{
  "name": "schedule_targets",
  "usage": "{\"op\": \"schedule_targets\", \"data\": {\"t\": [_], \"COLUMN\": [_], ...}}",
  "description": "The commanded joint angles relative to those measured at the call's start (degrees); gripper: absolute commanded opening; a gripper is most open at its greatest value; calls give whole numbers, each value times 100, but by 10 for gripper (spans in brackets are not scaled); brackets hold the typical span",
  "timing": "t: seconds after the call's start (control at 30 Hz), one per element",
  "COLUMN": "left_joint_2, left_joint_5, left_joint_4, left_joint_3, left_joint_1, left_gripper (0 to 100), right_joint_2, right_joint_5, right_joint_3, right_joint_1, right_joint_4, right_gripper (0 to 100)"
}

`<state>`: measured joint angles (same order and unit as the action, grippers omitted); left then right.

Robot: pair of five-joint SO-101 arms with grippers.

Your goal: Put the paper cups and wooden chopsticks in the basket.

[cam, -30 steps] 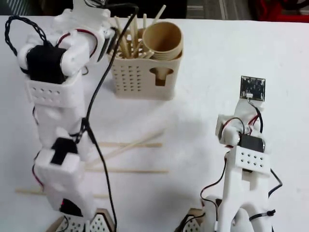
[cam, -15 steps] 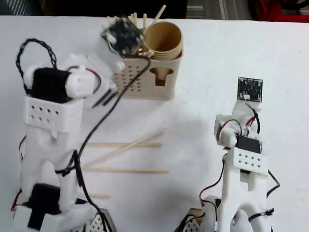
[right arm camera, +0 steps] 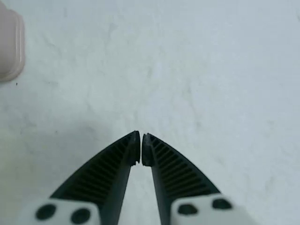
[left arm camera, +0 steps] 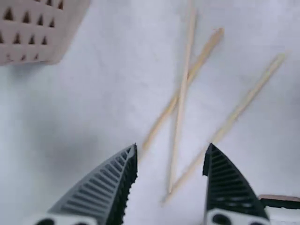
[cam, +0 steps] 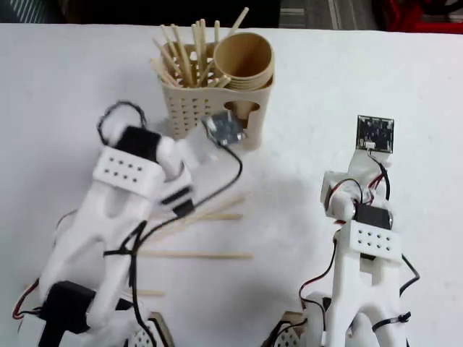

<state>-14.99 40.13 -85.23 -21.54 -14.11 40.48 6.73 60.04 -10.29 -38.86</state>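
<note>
Desk (cam: 405, 72): white, seen from above. The basket (cam: 210, 116), cream with a perforated wall, stands at upper centre of the high view. Contents:
- A nested stack of paper cups (cam: 244, 61) sits upright and mouth-up in its right half.
- A bundle of standing chopsticks (cam: 184, 54) is in its left half, leaning and fanned out, tips above the rim.
- Whether a divider parts the two halves, cannot tell.

Loose chopsticks (cam: 195, 254) lie flat on the desk at centre-left of the frame, below the basket and apart from it. Two cross at a shallow angle and one lies level below them. One more at lower left is partly hidden under the left arm (cam: 116, 217).

The left arm runs from the lower left corner up toward the centre and covers the left ends of the crossing pair. The left claw (left arm camera: 171, 149) is released, jaws spread wide, and hangs over the loose chopsticks (left arm camera: 182, 93). Three of them show between and beyond its tips, none gripped. A corner of the basket (left arm camera: 37, 28) lies farther off.

The right arm (cam: 362, 246) stands at lower right, well apart from the basket and the sticks. The right claw (right arm camera: 141, 137) is clenched, tips touching, holding nothing, above the desk (right arm camera: 211, 70). An edge of the basket (right arm camera: 9, 47) just shows.

A small circuit board (cam: 376, 134) sits on the right arm's wrist; its markings are too small to read.
</note>
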Motion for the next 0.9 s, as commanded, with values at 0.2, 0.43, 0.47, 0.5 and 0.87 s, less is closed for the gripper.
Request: {"op": "schedule_targets", "data": {"t": [0.2, 0.43, 0.47, 0.5, 0.87], "left_joint_2": [-171, 875, 1182, 1516, 3943], "left_joint_5": [299, 255, 246, 246, -105], "left_joint_4": [1925, 2022, 2022, 2022, 738], "left_joint_3": [-1873, -1354, -1160, -967, 1371], "left_joint_1": [-92, -119, -110, -101, -136], "left_gripper": [238, 238, 238, 236, 90], "right_joint_2": [180, 180, 180, 180, 180], "right_joint_5": [9, 18, 18, 18, 18], "right_joint_3": [-35, -35, -35, -35, -35], "right_joint_1": [66, 66, 66, 66, 57], "right_joint_4": [101, 101, 101, 101, 101], "right_gripper": [25, 25, 25, 25, 25]}}
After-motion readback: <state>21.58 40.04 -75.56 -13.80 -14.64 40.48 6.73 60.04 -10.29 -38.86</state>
